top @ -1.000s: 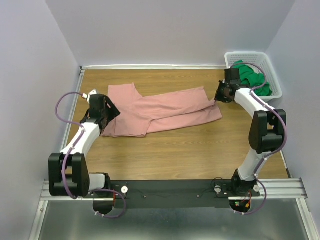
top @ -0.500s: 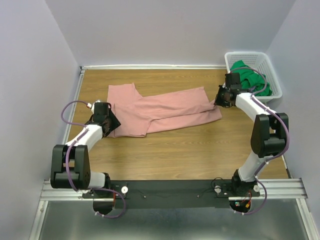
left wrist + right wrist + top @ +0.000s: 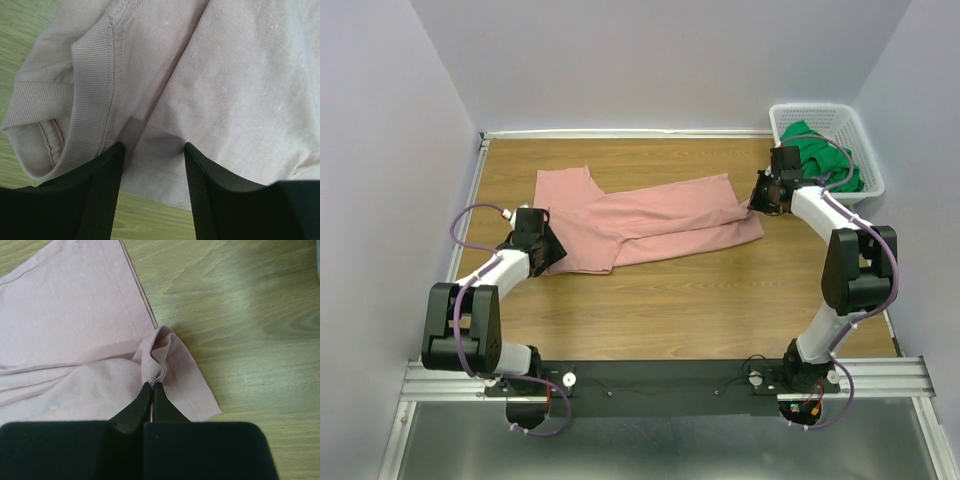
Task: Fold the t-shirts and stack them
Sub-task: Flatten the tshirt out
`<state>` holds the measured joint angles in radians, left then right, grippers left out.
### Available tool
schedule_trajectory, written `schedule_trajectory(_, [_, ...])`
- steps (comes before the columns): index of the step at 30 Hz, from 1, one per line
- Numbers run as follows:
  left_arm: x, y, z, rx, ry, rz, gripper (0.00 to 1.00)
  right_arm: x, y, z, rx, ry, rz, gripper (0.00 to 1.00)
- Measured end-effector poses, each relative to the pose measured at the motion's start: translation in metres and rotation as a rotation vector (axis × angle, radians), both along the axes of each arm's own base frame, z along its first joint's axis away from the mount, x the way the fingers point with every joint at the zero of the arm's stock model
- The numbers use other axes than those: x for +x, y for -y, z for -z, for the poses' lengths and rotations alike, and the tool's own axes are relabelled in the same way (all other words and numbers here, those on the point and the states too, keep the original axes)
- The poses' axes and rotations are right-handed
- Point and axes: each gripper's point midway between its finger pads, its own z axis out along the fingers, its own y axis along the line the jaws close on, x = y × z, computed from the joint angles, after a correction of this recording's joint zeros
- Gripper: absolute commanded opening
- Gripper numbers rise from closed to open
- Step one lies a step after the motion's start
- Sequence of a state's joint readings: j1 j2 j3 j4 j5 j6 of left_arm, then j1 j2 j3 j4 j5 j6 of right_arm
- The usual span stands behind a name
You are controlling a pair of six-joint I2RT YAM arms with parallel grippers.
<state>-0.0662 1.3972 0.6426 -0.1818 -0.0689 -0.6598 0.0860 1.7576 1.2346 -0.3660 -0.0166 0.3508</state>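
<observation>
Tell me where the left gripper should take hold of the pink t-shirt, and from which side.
Grip the stitched edge of the pink t-shirt just beside the ribbed collar, coming from the near left. That edge lies flat and faces the left gripper, whose open jaws straddle it; the collar's thicker rolled layers would probably bunch.

White lattice basket (image 3: 817,107) at upper right, tucked into the corner. Wooden tabletop (image 3: 670,300) across the middle. Lilac walls (image 3: 650,60) around, metal rail (image 3: 910,372) along the bottom.
</observation>
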Motion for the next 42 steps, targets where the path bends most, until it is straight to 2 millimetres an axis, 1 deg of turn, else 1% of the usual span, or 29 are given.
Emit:
schedule_trajectory(3, [0.000,0.002,0.000,-0.003,0.002,0.005,0.56,0.000,0.000,0.001,0.001,0.000,0.000,0.01])
schedule_trajectory(7, [0.000,0.004,0.000,-0.007,0.001,0.011,0.45,-0.003,0.000,0.004,0.003,-0.008,0.004,0.01])
schedule_trajectory(11, [-0.001,0.007,-0.002,-0.010,0.004,0.020,0.41,-0.003,0.000,0.005,0.004,-0.010,0.006,0.01])
schedule_trajectory(22, [0.000,0.014,-0.023,-0.013,0.042,0.043,0.41,-0.003,0.000,0.000,0.010,0.002,0.011,0.01])
schedule_trajectory(30, [0.003,0.025,-0.029,-0.015,0.056,0.075,0.41,-0.004,0.000,-0.001,0.010,0.003,0.011,0.01])
schedule_trajectory(37, [0.002,0.032,-0.030,-0.009,0.056,0.096,0.41,-0.007,0.000,0.004,0.010,-0.009,0.010,0.01])
schedule_trajectory(39, [0.002,0.034,-0.028,-0.009,0.051,0.102,0.44,-0.008,-0.001,0.005,0.012,-0.012,0.008,0.01])
schedule_trajectory(40, [0.002,0.035,-0.027,-0.007,0.047,0.104,0.50,-0.008,-0.001,0.005,0.013,-0.013,0.008,0.01])
schedule_trajectory(42, [0.000,0.038,-0.024,-0.005,0.037,0.109,0.53,-0.009,-0.001,0.006,0.014,-0.014,0.007,0.01])
